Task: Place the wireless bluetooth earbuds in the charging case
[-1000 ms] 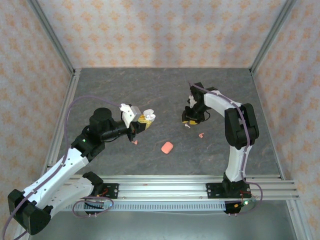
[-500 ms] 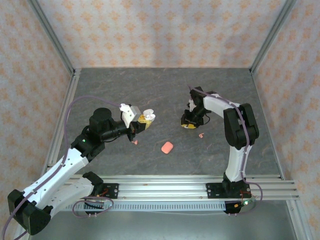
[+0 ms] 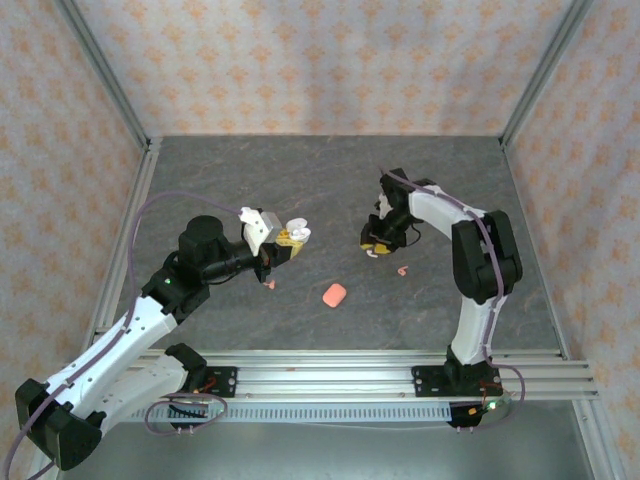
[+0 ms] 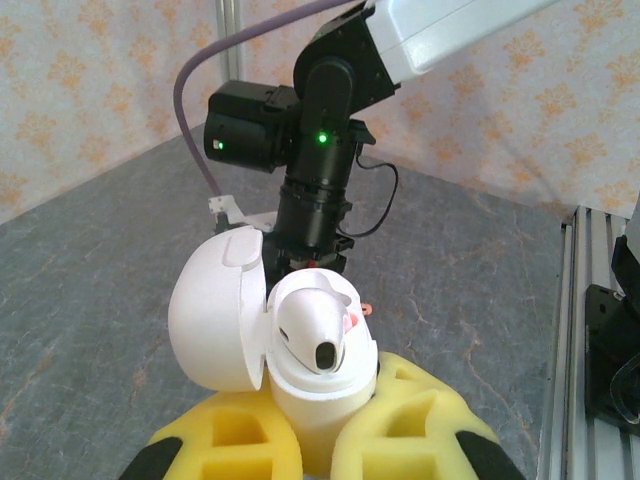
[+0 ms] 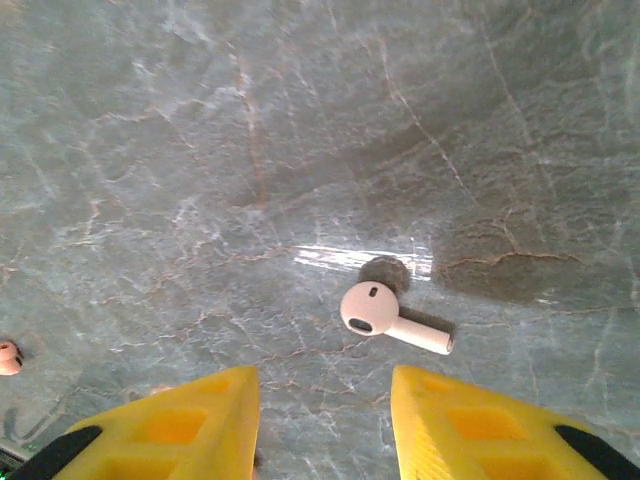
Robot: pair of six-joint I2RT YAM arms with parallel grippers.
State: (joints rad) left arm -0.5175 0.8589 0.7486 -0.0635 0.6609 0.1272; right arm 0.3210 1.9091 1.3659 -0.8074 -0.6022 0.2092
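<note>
While the left end effector is clamped on the base of the white charging case, held up with its lid open and one whitish earbud seated inside, the right end effector hangs low over the desk, jaws apart and empty. A second whitish earbud lies at one o'clock of its gap. Picking this earbud seems the step in hand; next, the fingers should descend around it and close.
</note>
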